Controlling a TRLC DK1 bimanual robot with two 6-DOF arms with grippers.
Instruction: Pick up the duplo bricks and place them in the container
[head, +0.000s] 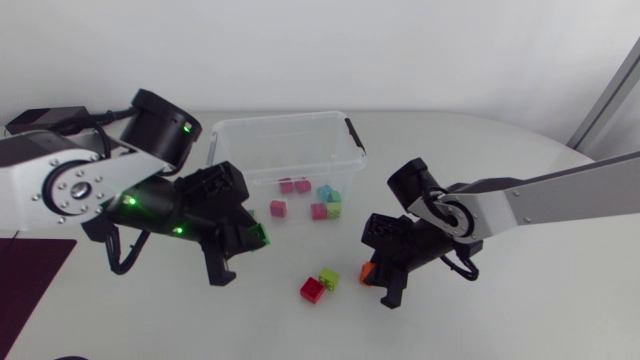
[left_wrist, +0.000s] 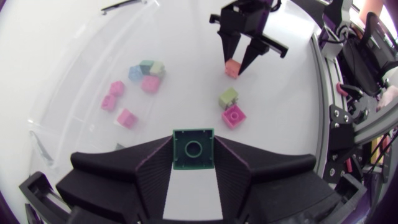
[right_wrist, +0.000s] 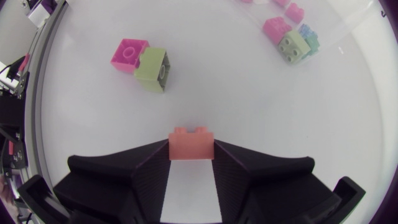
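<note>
White table: left gripper grips a green duplo brick beside the clear container; right gripper grips an orange duplo brick.

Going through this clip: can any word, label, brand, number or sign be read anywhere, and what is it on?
No text can be read in any view.
Bricks: no print shows on the green brick, the orange brick or the others. Any marks on the studs are too small to read.
Container: no label shows.
</note>
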